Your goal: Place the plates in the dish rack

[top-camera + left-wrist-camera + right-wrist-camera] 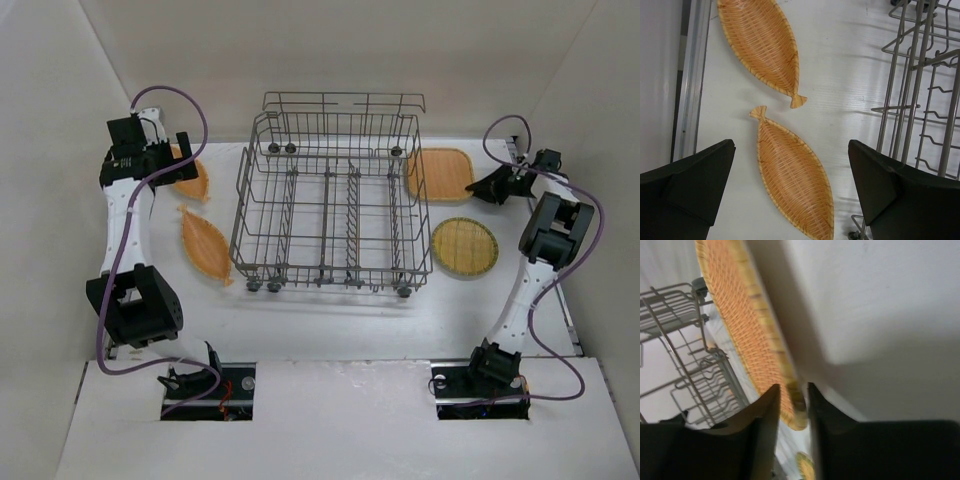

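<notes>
1. Your right gripper [792, 387] pinches the rectangular plate [740, 315] by its rim, right of the rack [334, 266], likely to stand it upright.
2. Your left gripper [791, 150] hangs wide over a leaf plate [795, 190] lying left of the rack.

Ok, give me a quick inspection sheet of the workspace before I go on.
Surface: white table.
Job's things: dish rack at centre, no plate seen inside; near leaf plate and far leaf plate left of it; rectangular plate and round plate right of it.
Clutter: nothing seen.
Claws: left claw open above the far leaf plate; right claw pinched on the rectangular plate's rim.
Cables: purple cables loop along both arms, clear of the rack.
Surroundings: plain white walls.
</notes>
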`<state>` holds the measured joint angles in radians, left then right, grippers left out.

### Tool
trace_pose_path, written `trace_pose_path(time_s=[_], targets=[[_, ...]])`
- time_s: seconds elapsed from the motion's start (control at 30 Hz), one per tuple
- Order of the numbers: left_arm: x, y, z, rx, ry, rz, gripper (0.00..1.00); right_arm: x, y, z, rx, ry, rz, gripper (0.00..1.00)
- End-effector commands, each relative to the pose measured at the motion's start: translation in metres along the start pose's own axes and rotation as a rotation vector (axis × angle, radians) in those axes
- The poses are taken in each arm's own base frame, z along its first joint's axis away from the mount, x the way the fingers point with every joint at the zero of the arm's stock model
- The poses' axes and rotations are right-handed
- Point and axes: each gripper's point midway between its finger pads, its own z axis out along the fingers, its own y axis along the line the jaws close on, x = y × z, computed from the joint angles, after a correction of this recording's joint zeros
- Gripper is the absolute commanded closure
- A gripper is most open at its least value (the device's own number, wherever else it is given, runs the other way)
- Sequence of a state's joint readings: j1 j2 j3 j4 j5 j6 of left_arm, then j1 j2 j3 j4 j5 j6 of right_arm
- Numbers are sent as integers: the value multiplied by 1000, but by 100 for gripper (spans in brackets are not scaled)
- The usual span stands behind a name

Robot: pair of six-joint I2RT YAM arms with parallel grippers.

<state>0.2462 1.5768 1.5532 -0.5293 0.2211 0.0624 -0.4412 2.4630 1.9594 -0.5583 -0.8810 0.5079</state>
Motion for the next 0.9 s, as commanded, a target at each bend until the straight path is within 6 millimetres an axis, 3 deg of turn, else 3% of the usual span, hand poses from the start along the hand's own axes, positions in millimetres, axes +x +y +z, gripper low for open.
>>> trace_pose_path(time_s=[0.0,0.13,0.27,0.4,0.63,0.87], targets=[[-19,0,-8,2,-46,19,0,-5,31,5,-72,-7,-53,75],[-16,-2,-4,5,-40,21,0,-2,29,4,-58,-10,-61,100],[-10,-7,-4,18,-31,26,0,1,34,-7,-30,-36,-110,100],[-4,-11,-5,28,-26,23,0,0,58,-28,-25,-86,-182,100],[14,-25,-11,53,-31,25,0,11,99,-89,34,-234,-355,100],[30,-35,-14,97,-37,-5,0,30,110,-144,116,-370,-492,100]])
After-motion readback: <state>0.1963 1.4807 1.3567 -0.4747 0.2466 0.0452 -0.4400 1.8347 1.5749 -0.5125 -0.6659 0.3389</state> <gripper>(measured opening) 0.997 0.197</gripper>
